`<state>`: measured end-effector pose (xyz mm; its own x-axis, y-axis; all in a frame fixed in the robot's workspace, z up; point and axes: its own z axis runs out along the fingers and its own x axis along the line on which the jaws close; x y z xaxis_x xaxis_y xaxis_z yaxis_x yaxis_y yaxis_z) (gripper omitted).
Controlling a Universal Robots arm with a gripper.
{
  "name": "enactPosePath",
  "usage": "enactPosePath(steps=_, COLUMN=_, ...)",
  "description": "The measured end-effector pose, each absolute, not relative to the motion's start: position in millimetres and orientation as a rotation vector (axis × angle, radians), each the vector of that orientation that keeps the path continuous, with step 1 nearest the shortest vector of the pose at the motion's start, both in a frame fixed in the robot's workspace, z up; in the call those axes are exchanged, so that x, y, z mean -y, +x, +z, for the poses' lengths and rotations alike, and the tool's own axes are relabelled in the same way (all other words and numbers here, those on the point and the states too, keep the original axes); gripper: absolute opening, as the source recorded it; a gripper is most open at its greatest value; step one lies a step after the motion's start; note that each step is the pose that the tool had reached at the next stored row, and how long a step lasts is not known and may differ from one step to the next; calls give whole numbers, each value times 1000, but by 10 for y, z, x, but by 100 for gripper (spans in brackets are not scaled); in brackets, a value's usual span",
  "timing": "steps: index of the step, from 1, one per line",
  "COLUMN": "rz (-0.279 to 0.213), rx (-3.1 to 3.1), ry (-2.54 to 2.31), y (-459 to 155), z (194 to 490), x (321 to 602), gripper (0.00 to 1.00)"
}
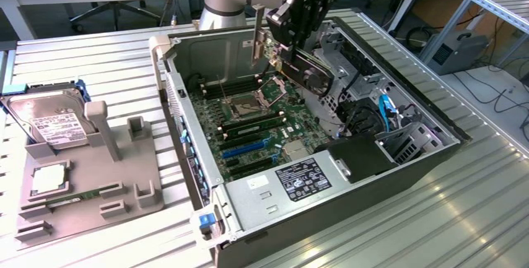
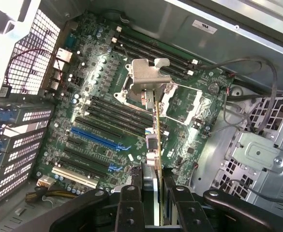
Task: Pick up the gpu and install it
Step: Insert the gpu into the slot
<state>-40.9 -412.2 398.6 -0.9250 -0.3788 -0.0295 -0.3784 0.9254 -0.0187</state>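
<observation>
Pincer [image 1: 296, 30] clamped on gpu [image 1: 304, 70], held edge-down in air over the open case [image 1: 397, 175], approx 12 o'clock of mobo [image 2: 107, 111]. Turn card square, bracket [image 1: 257, 36] toward rear wall, edge parallel w/ blue slot [image 2: 95, 138].

Arm: one, reaching down from above. Gripper [image 1: 291, 39]: pointed downward, fingers [image 2: 131, 205] clamped on the gpu [image 1: 304, 69].

Bright even overhead light, glare on metal table [image 1: 463, 218], soft shadows
</observation>
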Motion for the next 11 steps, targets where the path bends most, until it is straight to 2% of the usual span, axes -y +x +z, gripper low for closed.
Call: enactPosePath(steps=11, rz=-19, rx=-3045, ry=-627, y=-409, z=3984, x=4122, gripper=27)
